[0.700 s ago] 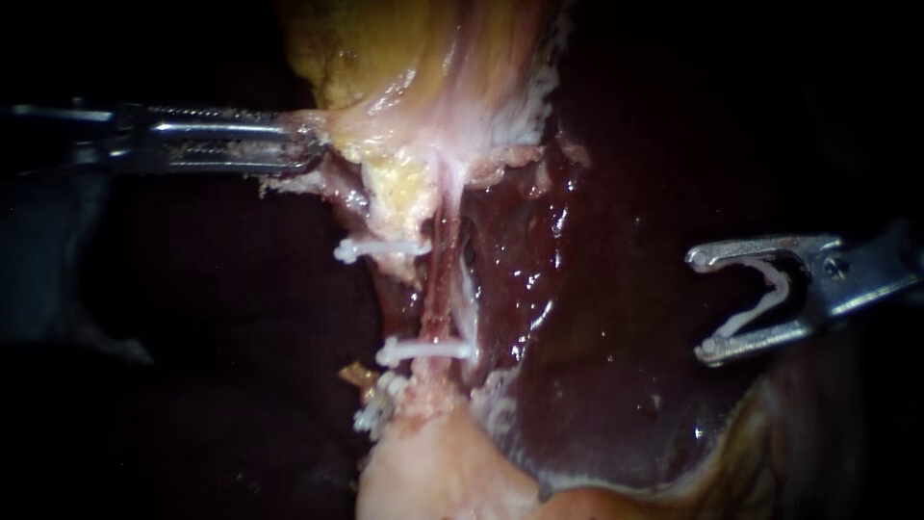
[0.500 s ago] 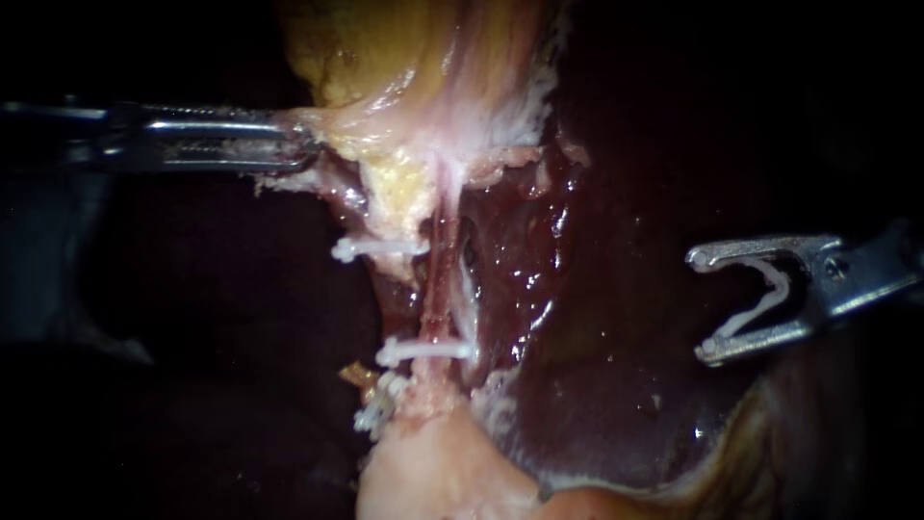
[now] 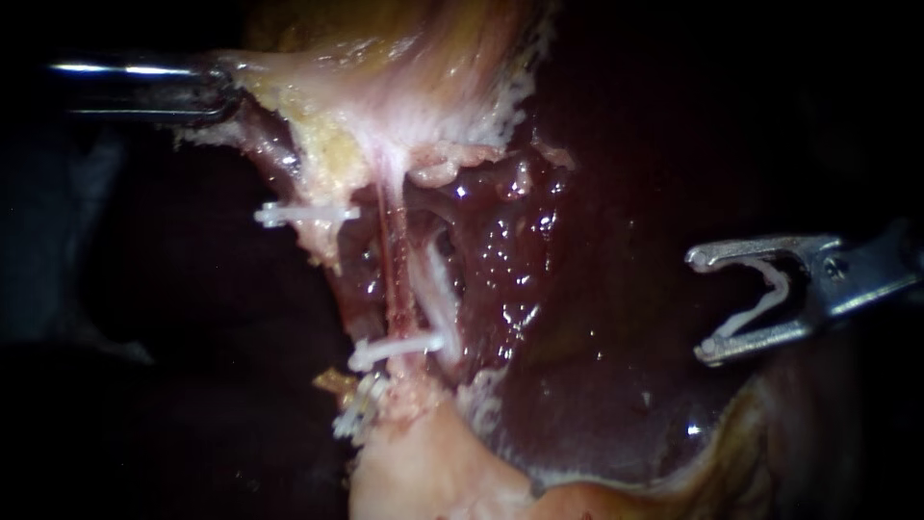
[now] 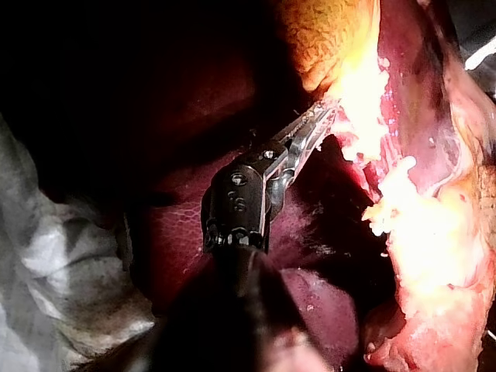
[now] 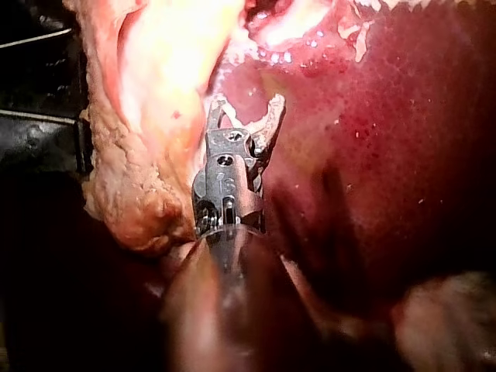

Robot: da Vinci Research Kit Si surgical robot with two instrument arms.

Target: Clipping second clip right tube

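My left instrument (image 3: 223,91) comes in at the upper left, its jaws shut on the pale edge of the gallbladder (image 3: 385,106), drawing it leftward. In the left wrist view, its jaws (image 4: 316,124) bite the yellow tissue edge. Below, a thin red tube (image 3: 390,279) and a whitish tube (image 3: 438,289) to its right run down side by side. One white clip (image 3: 303,212) sits high on the left, another (image 3: 395,349) crosses the red tube lower down. My right instrument (image 3: 701,303) stands off at the right, jaws wide apart and carrying a white clip (image 3: 765,299).
Dark wet liver (image 3: 597,318) lies between the tubes and my right instrument. A third white clip (image 3: 358,409) sits at the pale stump (image 3: 423,472) below. In the right wrist view, my right instrument (image 5: 244,116) hovers over liver (image 5: 387,155) beside yellow tissue (image 5: 155,85).
My left instrument has pulled left and slightly up with the gallbladder edge. The tubes and clips have shifted left and now slant. My right instrument has stayed put.
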